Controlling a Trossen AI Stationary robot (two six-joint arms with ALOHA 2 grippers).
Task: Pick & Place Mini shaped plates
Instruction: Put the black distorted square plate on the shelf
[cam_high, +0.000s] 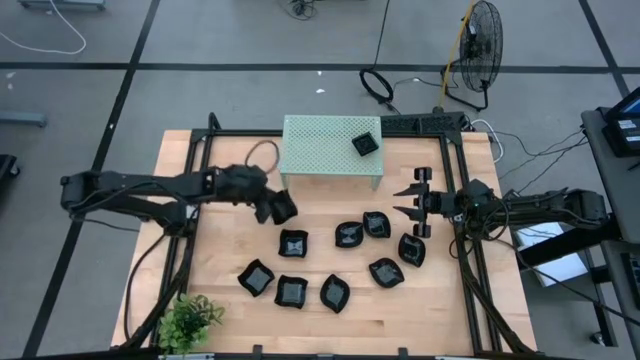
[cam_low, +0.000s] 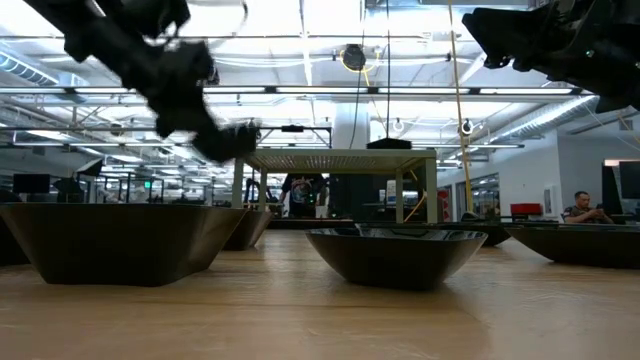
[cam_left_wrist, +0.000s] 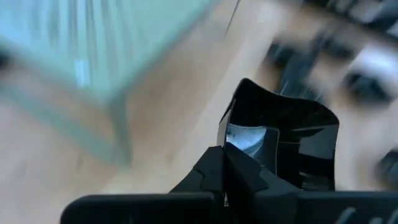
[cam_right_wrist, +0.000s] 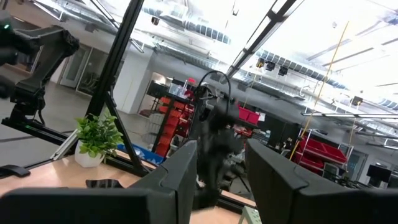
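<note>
Several small glossy black plates lie on the wooden table (cam_high: 340, 330), among them a square one (cam_high: 293, 243) and a wavy one (cam_high: 349, 235). Another plate (cam_high: 365, 144) sits on top of the pale green perforated stand (cam_high: 330, 150). My left gripper (cam_high: 272, 206) is shut on one black plate (cam_left_wrist: 286, 143), in the air near the stand's front left leg; the low view shows that plate (cam_low: 228, 140) raised above the table. My right gripper (cam_high: 412, 201) hovers open at the table's right side, above the plates, touching nothing; its fingers frame the right wrist view (cam_right_wrist: 221, 180). My left gripper pinches the plate's rim (cam_left_wrist: 227, 138) between its two fingers (cam_left_wrist: 214, 171), at one edge of the dish. The plate is lifted clear of the table and sticks out beyond the fingertips, tilted. The fingers slant down from the table's left side.
The stand occupies the far middle of the table. A small potted plant (cam_high: 190, 318) sits at the near left corner. Black frame rails (cam_high: 470, 280) run along both sides. Bare wood lies left of the plates and along the near edge.
</note>
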